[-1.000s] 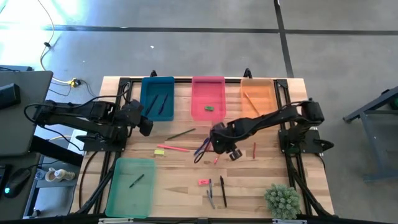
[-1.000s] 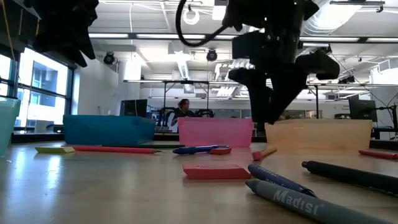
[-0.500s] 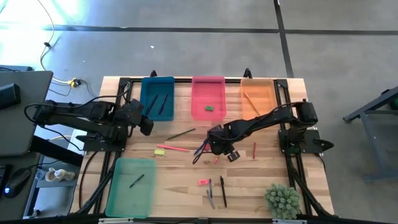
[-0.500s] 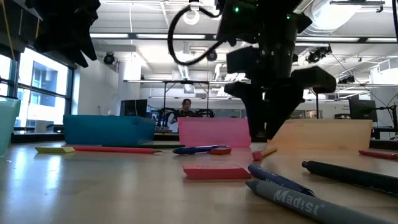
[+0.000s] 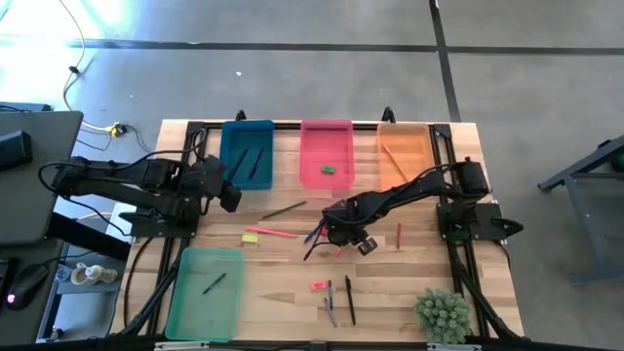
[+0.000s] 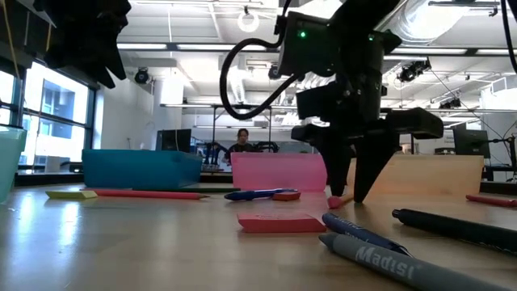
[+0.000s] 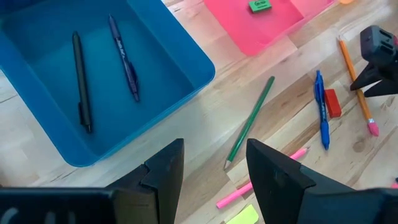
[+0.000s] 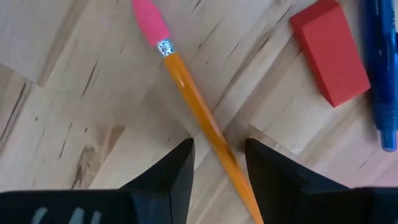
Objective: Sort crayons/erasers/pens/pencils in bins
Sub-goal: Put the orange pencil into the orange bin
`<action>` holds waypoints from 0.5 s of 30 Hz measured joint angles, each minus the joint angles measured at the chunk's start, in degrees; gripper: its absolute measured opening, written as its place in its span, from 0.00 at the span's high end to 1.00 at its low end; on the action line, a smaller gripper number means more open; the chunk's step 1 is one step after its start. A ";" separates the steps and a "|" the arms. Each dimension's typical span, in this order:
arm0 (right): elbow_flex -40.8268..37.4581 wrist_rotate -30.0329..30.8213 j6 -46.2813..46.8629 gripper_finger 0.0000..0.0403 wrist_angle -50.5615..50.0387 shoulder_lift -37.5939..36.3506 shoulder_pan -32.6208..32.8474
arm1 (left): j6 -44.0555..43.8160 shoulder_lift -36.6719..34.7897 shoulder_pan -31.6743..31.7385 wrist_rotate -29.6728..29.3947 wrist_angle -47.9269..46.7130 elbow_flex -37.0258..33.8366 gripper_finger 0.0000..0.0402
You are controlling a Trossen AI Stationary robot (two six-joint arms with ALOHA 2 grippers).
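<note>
An orange pencil (image 8: 199, 109) with a pink rubber tip (image 8: 149, 18) lies flat on the wood near the table's middle. My right gripper (image 8: 217, 168) is open and down at the table (image 6: 346, 190). Its fingers stand on either side of the pencil's shaft, and a gap shows on both sides. A red eraser (image 8: 333, 53) and a blue pen (image 8: 382, 74) lie just beside it. My left gripper (image 7: 211, 168) is open and waits above the table's left side (image 5: 231, 198), near the blue bin (image 5: 247, 154), which holds two pens.
Pink bin (image 5: 326, 153) with a green eraser, orange bin (image 5: 403, 151) with a pencil, light green bin (image 5: 206, 292) with a crayon. Loose on the table: green pencil (image 5: 284, 210), pink pencil (image 5: 276, 233), yellow eraser (image 5: 251, 238), red crayon (image 5: 398, 236), pink eraser (image 5: 319, 286), pens (image 5: 341, 300). A plant (image 5: 444, 314) stands at the near right corner.
My right gripper has moved a little toward the table's left and come down to the table top, so its fingers now straddle the orange pencil. The pencil and the things around it have stayed where they were.
</note>
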 joint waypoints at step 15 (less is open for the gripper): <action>-0.10 0.00 0.17 0.92 -0.86 0.82 0.03 | 0.69 0.00 0.00 0.02 0.00 0.00 0.60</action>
